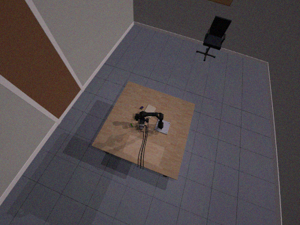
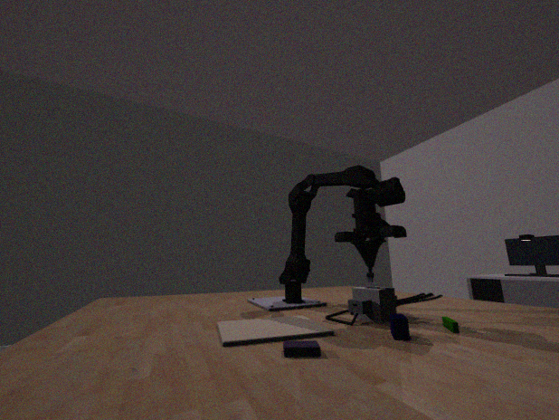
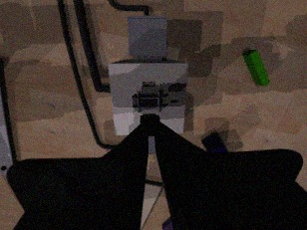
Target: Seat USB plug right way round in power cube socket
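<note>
The power cube (image 2: 368,296) (image 3: 122,79) stands on the table, with dark socket openings on its pale top. My gripper (image 2: 370,270) (image 3: 151,127) points straight down, its fingers nearly together, shut on the small dark USB plug (image 2: 370,275). In the exterior view the plug is upright over the cube's top, with a lighter metal part below its dark body. The fingers hide most of the plug in the wrist view. I cannot tell whether its metal end is inside the socket, or which way round it faces.
A dark blue object (image 2: 400,327) (image 3: 214,142) and a green block (image 2: 450,324) (image 3: 256,68) lie near the cube. A pale board (image 2: 271,329) and a purple box (image 2: 301,349) lie farther off. Black cables (image 1: 142,151) run to the table edge. A grey block (image 3: 148,36) adjoins the cube.
</note>
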